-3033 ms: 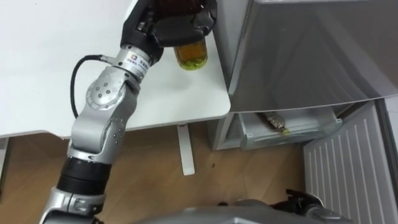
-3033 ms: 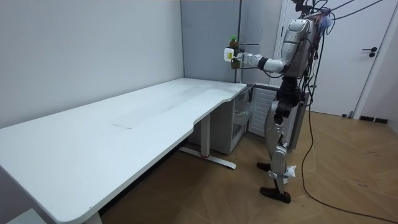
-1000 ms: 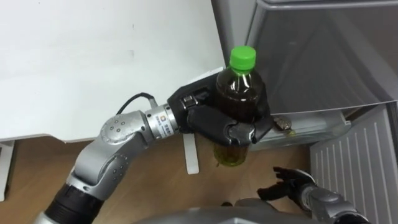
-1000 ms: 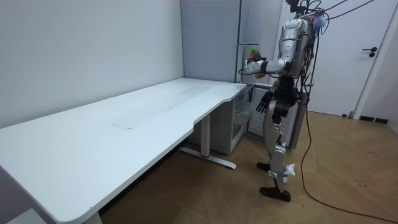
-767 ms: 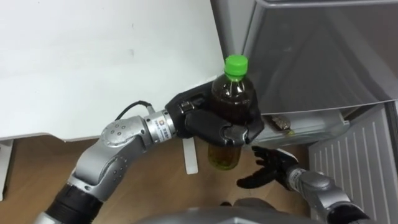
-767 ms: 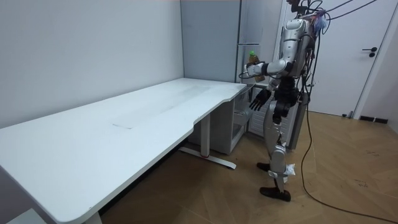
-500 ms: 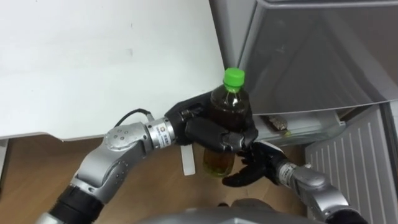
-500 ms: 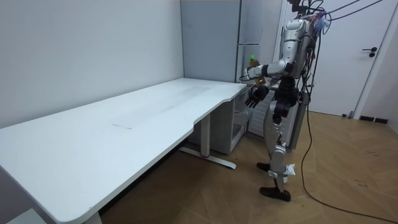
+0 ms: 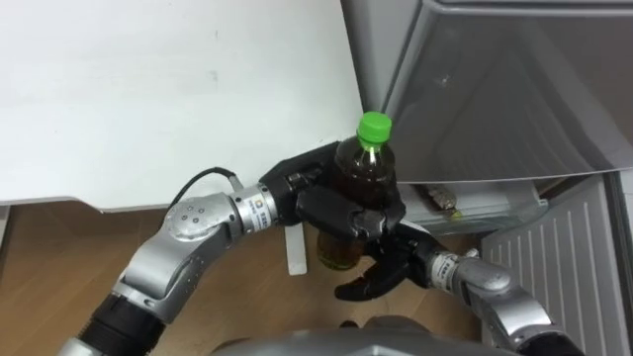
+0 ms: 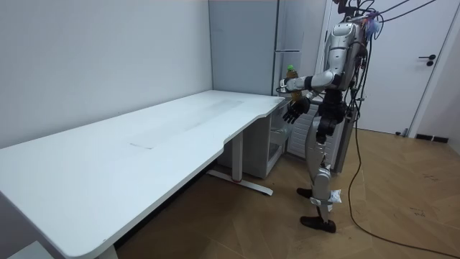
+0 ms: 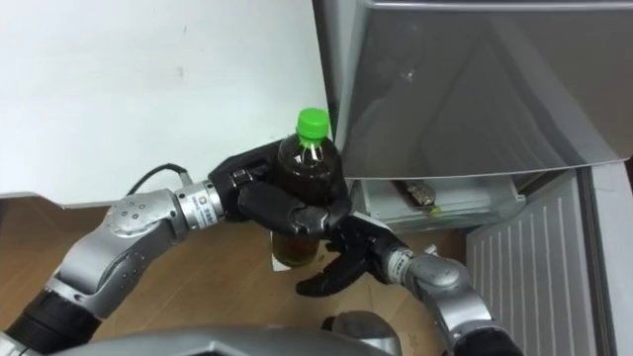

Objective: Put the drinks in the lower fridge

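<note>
This looks like a plain office or test room rather than a home. A long white L-shaped desk with a curved edge and white metal legs [image 10: 108,173] takes up most of it. Smooth pale grey walls [image 10: 93,65] run behind the desk, and brown herringbone wood flooring [image 10: 402,208] lies beneath and beyond it. Hard against the desk's far end stands a tall silver-grey fridge [image 9: 495,99] with its lower compartment open. Past that same end of the desk is a white door with a dark lever handle [image 10: 424,86].
</note>
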{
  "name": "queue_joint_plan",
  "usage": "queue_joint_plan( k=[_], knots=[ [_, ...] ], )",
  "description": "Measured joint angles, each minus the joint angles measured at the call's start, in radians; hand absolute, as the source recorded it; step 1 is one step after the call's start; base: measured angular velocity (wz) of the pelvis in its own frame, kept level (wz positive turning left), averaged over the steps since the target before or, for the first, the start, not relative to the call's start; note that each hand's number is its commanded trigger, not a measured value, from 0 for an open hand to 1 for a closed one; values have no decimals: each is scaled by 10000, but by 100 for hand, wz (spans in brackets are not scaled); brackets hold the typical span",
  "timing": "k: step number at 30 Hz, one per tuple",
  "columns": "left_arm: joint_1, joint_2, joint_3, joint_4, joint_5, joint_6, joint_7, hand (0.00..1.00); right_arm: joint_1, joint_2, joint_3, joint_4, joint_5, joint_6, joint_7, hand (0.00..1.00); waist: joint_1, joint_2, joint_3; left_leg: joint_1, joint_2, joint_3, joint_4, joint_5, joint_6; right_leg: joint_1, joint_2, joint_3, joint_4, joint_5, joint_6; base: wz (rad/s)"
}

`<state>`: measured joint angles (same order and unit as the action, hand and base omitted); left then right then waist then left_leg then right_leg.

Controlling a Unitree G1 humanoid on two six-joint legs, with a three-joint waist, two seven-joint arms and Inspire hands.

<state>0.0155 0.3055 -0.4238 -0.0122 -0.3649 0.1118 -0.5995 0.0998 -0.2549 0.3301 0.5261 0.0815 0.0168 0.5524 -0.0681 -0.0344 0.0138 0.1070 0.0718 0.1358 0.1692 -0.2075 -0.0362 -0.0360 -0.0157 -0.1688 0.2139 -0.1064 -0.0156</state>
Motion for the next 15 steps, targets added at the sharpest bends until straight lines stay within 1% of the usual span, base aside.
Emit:
queue_joint_plan(
  k=[3,5,7,8,10,12,13,15],
  knots=[
    [0,-23,150,-26,446,-74,14,100,12,-77,2,1,63,-42,435,0,-7,-81,-1,4,2,1,3,0,0,2,0,-4,20,-4,-2,0],
    [1,-24,180,-32,525,-106,29,100,41,-154,6,2,200,-55,695,0,-4,-164,-6,1,1,1,3,0,0,2,-7,3,67,-33,-3,0],
    [1,-14,182,-34,526,-207,60,100,98,-297,7,1,379,-55,1025,0,61,-318,-47,-11,8,-4,3,0,0,2,-9,2,77,-45,-6,0],
    [1,-12,183,-34,525,-258,74,100,112,-326,8,1,386,-56,1091,0,69,-362,-49,-6,11,-4,3,0,0,2,-8,-2,80,-46,-8,0],
    [0,-10,189,-39,525,-416,102,100,231,-410,10,1,671,-55,1349,0,192,-548,-55,37,23,2,6,0,0,1,1,-23,90,-44,-13,0],
    [0,-6,189,-39,525,-462,199,100,260,-446,11,0,778,-55,1588,0,237,-656,-58,34,21,4,6,-1,-1,-3,0,-24,95,-42,-15,0],
    [0,7,191,-38,525,-471,244,100,259,-448,11,-1,799,-55,1700,0,248,-704,-71,32,18,5,6,-2,0,-3,-2,-24,95,-42,-15,0],
    [0,24,200,-39,524,-476,285,100,259,-448,12,-2,859,-55,1834,0,339,-749,-81,46,15,17,3,-3,-1,-3,-2,-8,103,-42,-15,0]
  ],
)
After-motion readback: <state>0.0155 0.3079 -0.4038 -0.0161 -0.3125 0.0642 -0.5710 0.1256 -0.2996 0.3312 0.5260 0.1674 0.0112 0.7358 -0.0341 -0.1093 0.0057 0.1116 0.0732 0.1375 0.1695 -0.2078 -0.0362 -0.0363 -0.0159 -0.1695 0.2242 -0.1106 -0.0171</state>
